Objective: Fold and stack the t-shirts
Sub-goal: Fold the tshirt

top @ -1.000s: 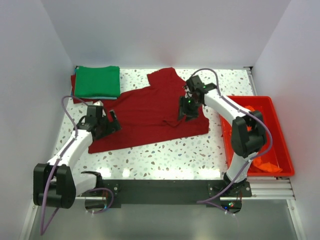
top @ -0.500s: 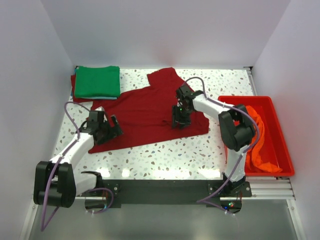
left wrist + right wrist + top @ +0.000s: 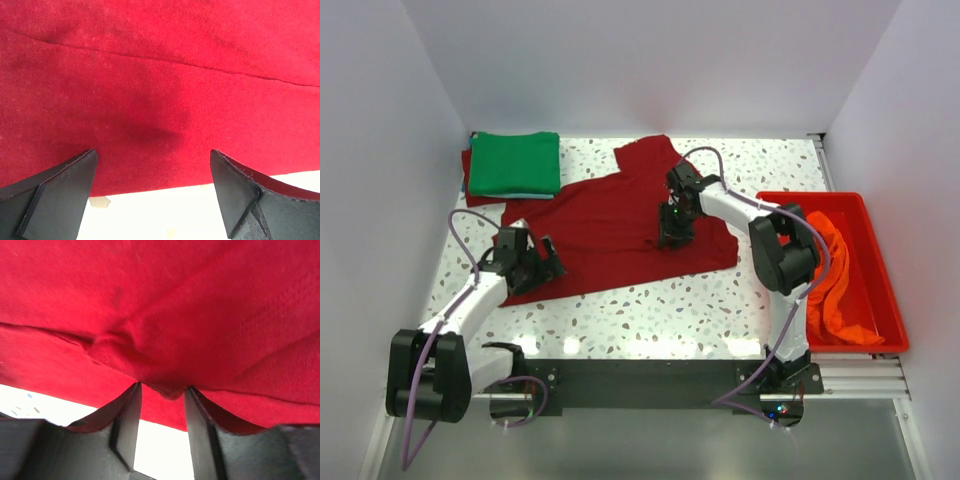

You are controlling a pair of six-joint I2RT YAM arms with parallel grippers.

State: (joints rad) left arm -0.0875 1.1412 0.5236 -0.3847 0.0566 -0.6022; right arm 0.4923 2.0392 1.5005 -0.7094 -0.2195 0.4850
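Note:
A dark red t-shirt (image 3: pixel 610 215) lies spread out in the middle of the speckled table. My left gripper (image 3: pixel 532 264) is open at the shirt's near left hem; in the left wrist view the gripper (image 3: pixel 152 160) straddles the hem of the shirt (image 3: pixel 160 75), with bare table below. My right gripper (image 3: pixel 671 230) is over the shirt's right half; in the right wrist view the gripper (image 3: pixel 162 390) is closing on a puckered fold of the shirt (image 3: pixel 175 300). A folded bright green t-shirt (image 3: pixel 515 163) sits at the back left. An orange t-shirt (image 3: pixel 835 270) lies in the tub.
A rigid red plastic tub (image 3: pixel 800 198) stands at the right edge of the table. Under the green shirt lies more folded dark red cloth (image 3: pixel 470 188). White walls close in the back and both sides.
My right gripper has moved left and nearer over the dark red shirt and is now closing on a fold. My left gripper has moved nearer, to the shirt's near hem.

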